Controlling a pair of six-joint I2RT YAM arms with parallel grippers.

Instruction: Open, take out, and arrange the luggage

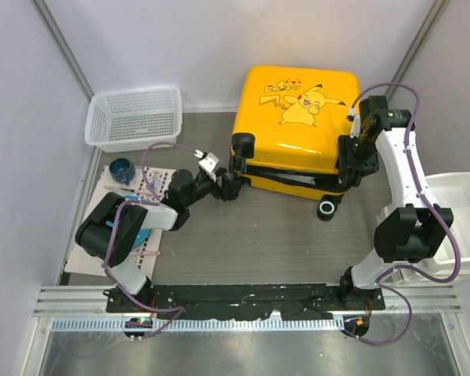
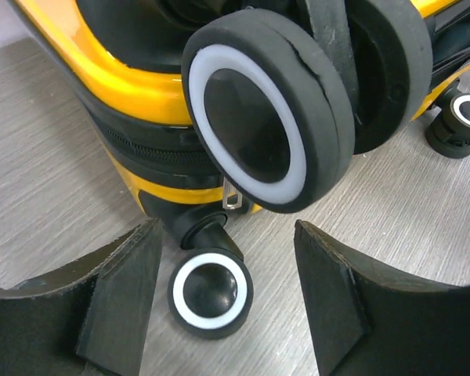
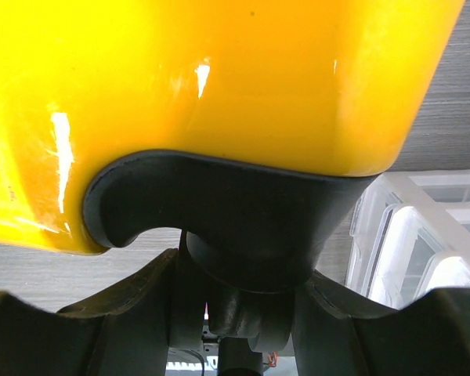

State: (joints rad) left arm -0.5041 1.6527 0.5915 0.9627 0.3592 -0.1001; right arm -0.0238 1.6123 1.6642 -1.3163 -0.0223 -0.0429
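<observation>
Wheels sit nearest me. The left gripper (image 2: 227, 243) stands wide around a small black wheel (image 2: 210, 291) at the near left corner of the Pikachu suitcase (image 1: 298, 117). The right gripper (image 3: 243, 270) squeezes the wheel leg (image 3: 243, 227) at its near right corner. It lies flat and looks hard, slippery and heavy, so grab the wheels and their legs.

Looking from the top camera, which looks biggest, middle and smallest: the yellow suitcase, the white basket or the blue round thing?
1. yellow suitcase, clearly biggest
2. white basket
3. blue round thing, by far the smallest
</observation>
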